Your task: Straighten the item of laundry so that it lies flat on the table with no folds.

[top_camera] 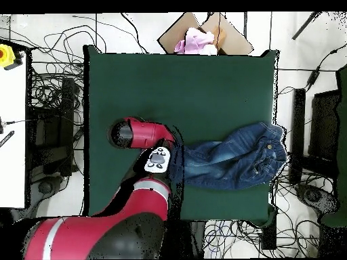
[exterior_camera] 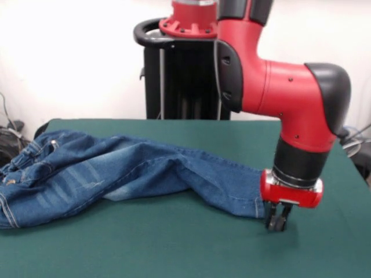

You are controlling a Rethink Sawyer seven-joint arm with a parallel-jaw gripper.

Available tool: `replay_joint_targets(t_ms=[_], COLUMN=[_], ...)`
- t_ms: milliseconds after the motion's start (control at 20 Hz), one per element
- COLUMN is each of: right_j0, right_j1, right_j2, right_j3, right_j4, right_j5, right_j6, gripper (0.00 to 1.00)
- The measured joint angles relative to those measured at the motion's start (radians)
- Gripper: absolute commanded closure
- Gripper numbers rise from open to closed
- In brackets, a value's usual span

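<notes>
The blue denim jeans point(exterior_camera: 122, 174) lie across the dark green table point(exterior_camera: 191, 249). The waistband is bunched at the left edge and the two legs overlap and twist towards the right. The leg hem point(exterior_camera: 258, 200) ends at the right. My gripper point(exterior_camera: 277, 223) points down at the table just right of that hem. Its fingers are close together, and no cloth shows between them. In the overhead view the jeans point(top_camera: 230, 162) reach from the table's right edge to the arm's wrist point(top_camera: 157, 160), which hides the gripper. The green table point(top_camera: 176, 81) extends well beyond them.
The black pedestal point(exterior_camera: 182, 81) stands at the table's far side. In the overhead view a cardboard box with pink cloth point(top_camera: 198, 39) sits past the table's top edge. Cables lie on the floor around the table, and a white bench point(top_camera: 12, 122) is at the left.
</notes>
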Motion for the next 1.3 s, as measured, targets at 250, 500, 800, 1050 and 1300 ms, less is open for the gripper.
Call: replay_joint_targets(t_ms=[250,500,800,1050,1300], right_j0=[0.03,0.038,0.037,0.031,0.03], right_j1=[0.007,0.001,-0.052,-0.133,-0.214], right_j2=[-0.027,-0.031,-0.046,-0.049,-0.051], right_j3=[-0.006,-0.011,-0.009,-0.006,0.03], right_j4=[0.024,0.028,0.028,0.028,0.027], right_j5=[0.006,0.03,0.142,0.24,0.249], right_j6=[0.0,0.0,0.0,0.0,0.0], gripper=[1.0,0.0,0.0,0.0,0.0])
